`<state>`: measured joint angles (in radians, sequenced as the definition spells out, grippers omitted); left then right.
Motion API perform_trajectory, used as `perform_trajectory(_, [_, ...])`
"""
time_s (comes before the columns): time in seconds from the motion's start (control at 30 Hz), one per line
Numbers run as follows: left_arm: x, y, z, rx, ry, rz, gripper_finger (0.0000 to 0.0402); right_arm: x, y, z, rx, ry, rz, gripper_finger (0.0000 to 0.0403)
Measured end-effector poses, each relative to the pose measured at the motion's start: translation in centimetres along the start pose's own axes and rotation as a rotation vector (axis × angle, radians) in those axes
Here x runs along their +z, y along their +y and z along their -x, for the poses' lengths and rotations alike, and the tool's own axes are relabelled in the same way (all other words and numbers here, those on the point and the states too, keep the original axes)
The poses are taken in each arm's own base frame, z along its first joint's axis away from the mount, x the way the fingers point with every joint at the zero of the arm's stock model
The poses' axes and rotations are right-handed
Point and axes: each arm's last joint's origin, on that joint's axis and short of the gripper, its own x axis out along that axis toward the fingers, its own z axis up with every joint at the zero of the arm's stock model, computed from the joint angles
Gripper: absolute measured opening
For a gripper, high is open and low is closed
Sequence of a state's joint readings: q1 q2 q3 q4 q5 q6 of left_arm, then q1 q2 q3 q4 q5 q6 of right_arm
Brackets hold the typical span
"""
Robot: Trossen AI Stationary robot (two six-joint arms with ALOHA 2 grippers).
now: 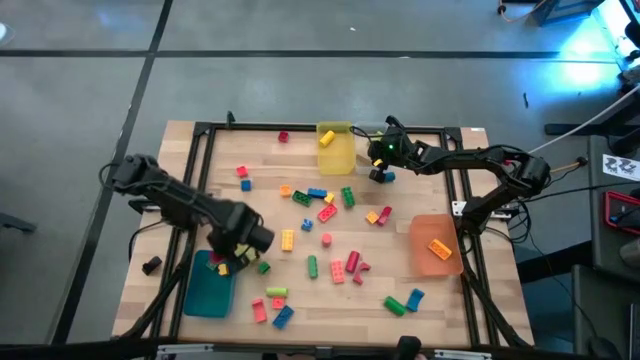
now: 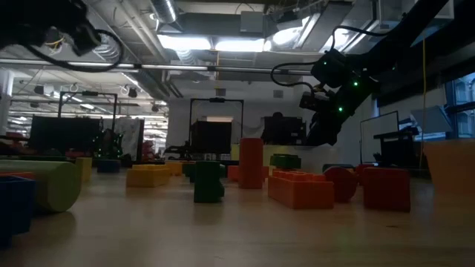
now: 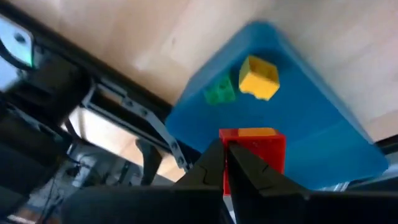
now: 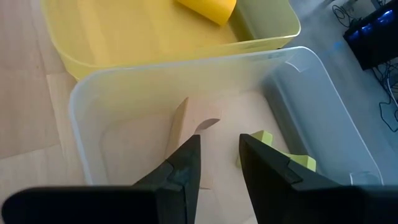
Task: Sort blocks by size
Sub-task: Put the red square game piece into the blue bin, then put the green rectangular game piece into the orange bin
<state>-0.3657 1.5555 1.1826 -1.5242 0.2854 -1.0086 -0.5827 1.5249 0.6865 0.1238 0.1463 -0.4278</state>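
Note:
Many loose blocks (image 1: pixel 326 213) lie spread over the wooden table. My left gripper (image 1: pixel 226 260) hangs over the teal bin (image 1: pixel 208 290) at the near left, shut, with a red block (image 3: pixel 264 152) at its fingertips (image 3: pixel 211 163). On the teal bin's floor (image 3: pixel 305 99) lie a green block (image 3: pixel 219 92) and a yellow block (image 3: pixel 258 76). My right gripper (image 1: pixel 380 172) hovers at the far side over the clear bin (image 4: pixel 186 68). Its fingers stand a little apart with nothing between them. A yellow-green block (image 4: pixel 273 152) lies in that bin. My left gripper has the red block (image 3: pixel 249 149) at the free ends of its fingers, which slant down from above. The fingers themselves hide the place of contact, so the part held cannot be told. The block hangs clear above the teal bin's floor.
A yellow bin (image 1: pixel 336 150) with a yellow block (image 4: pixel 205 7) in it stands beside the clear bin. An orange bin (image 1: pixel 436 245) with an orange block sits at the right. A black frame (image 1: pixel 200 160) runs along the table's edges.

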Motion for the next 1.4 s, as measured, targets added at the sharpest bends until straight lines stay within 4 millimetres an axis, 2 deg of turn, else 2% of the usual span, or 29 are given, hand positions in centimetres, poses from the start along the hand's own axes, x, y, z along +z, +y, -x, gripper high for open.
perform_trajectory(0.17, [-1.6, -1.3, -0.7, -0.001, -0.038, -0.007, 0.0002, 0.0, 0.0, 0.0, 0.0, 0.0, 0.0, 0.0112])
perform_trajectory(0.3, [-2.2, -2.4, -1.0, -0.037, -0.11, -0.014, 0.0017, 0.0, 0.0, 0.0, 0.0, 0.001, 0.0, 0.012])
perform_trajectory(0.53, [-2.5, -2.7, -1.1, -0.05, -0.118, 0.041, 0.0082, 0.0, 0.0, 0.0, -0.001, 0.0, -0.013, 0.0196])
perform_trajectory(0.73, [-2.3, -2.8, -1.1, -0.059, -0.127, -0.053, 0.0112, 0.3, -0.2, 0.4, -0.008, -0.015, -0.015, 0.0243])
perform_trajectory(0.97, [-2.3, -2.9, -0.3, -0.065, -0.163, -0.098, 0.0112, 3.2, -1.7, 1.6, 0.002, -0.001, -0.017, 0.025])
perform_trajectory(1.13, [-1.7, -3.1, 1.5, -0.059, -0.346, -0.132, 0.0098, 6.1, -2.9, 2.9, 0.106, -0.007, -0.124, 0.025])
perform_trajectory(1.27, [-0.2, -3.1, 2.6, -0.025, -0.53, -0.236, 0.0089, 8.0, -3.5, 4.4, 0.274, 0.001, -0.231, 0.025])
perform_trajectory(1.4, [2.5, -2.4, 3.3, 0.001, -0.631, -0.334, 0.0086, 9.1, -3.2, 5.7, 0.48, 0.032, -0.343, 0.025])
